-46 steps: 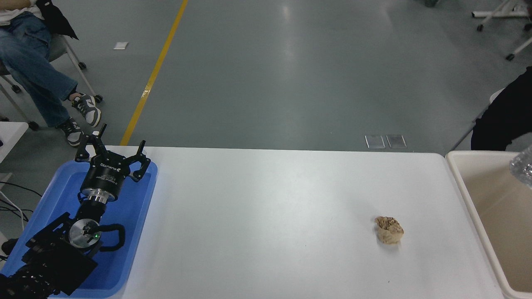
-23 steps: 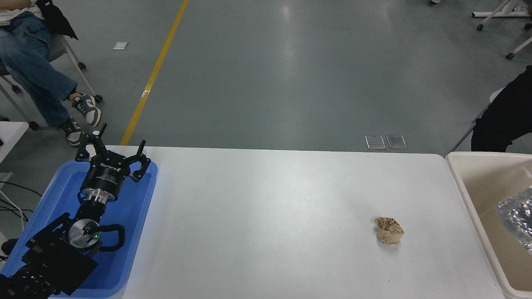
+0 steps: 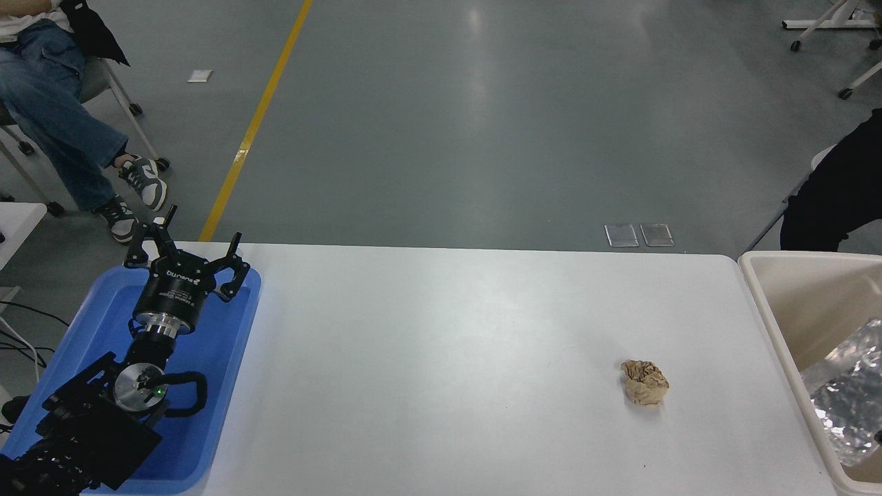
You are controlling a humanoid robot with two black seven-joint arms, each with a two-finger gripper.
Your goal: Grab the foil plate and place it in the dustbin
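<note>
Foil plate now lies low inside dustbin, having dropped from rim height within the last second; placement looks complete. Left end effector parked far left of it, fingers spread. Right end effector out of view.

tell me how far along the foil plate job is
Looks essentially done: the foil plate lies inside the beige dustbin at the table's right end. Nothing is in hand: the left end effector sits parked, open, over the blue tray; the right arm is out of view. Only the crumpled brown paper ball remains on the table.
</note>
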